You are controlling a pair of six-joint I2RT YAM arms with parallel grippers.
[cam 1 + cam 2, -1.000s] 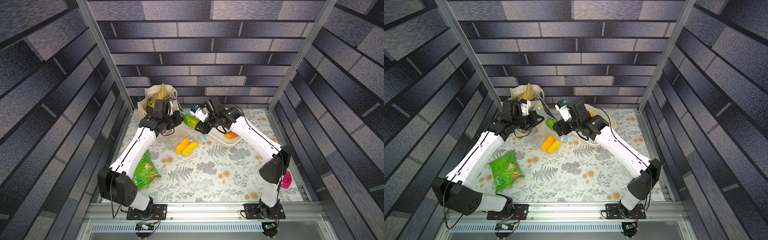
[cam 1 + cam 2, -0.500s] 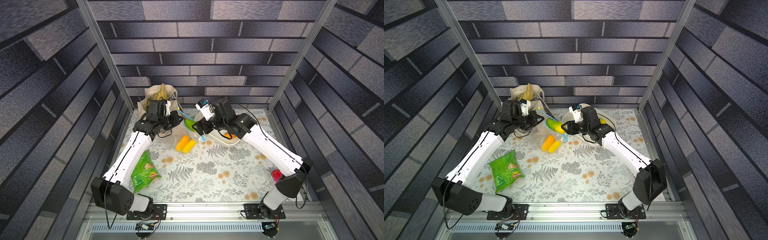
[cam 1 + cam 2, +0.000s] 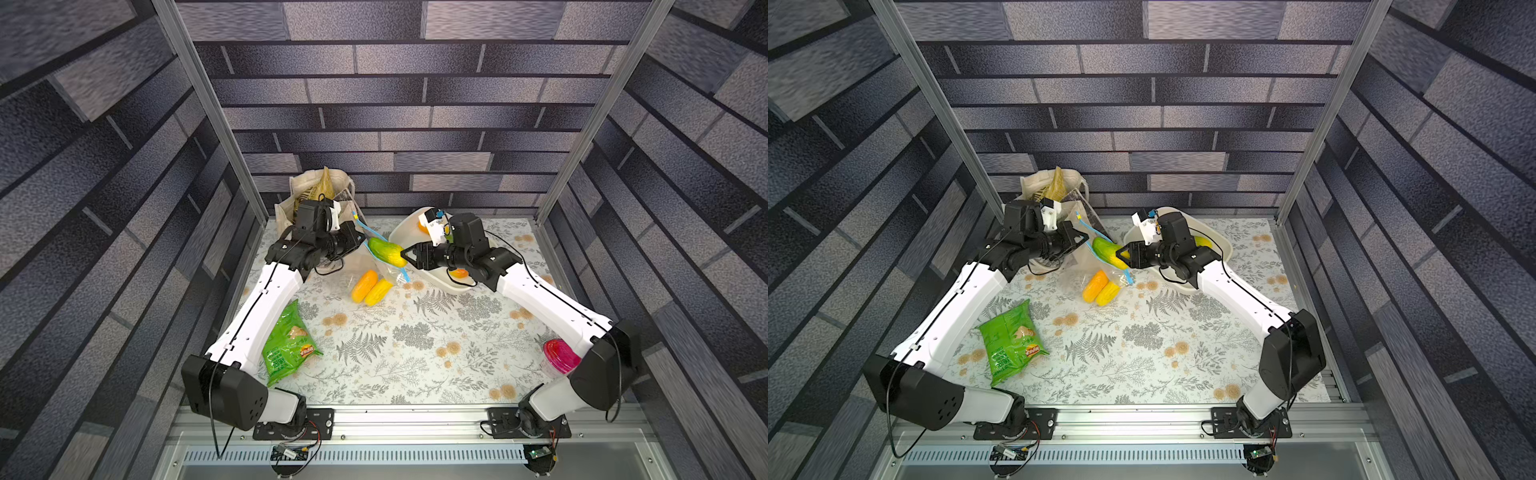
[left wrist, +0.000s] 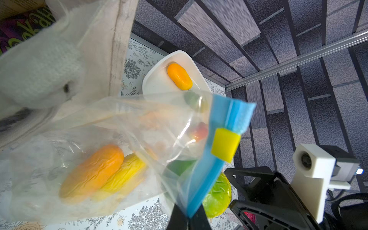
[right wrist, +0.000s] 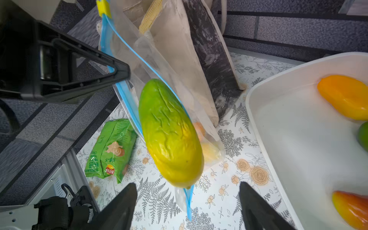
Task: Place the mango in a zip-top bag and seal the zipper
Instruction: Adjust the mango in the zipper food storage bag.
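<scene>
Cell: dark brick-pattern walls [image 3: 415, 104], alu frame posts [image 3: 597, 104]. Desk [image 3: 415, 353] has a fern-print cover. At the back: beige tote [image 3: 307, 187] and white tub [image 3: 440, 282] with loose fruit [image 4: 179, 76]. By the left arm: green crisp packet [image 3: 286, 345]. zip-top bag [image 4: 99, 129] is strung up between the arms, two fruits [image 4: 93, 171] inside. Left end effector [image 4: 188, 217] is clamped on the zipper [image 4: 209, 169]. mango [image 5: 169, 131] is lodged in the bag mouth. Right end effector [image 5: 187, 188] is wide, either side of the mango tip, no contact.

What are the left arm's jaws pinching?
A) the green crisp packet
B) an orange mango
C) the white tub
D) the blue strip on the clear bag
D: the left jaws are shut on the zipper, the blue strip at the mouth of the zip-top bag.
</scene>
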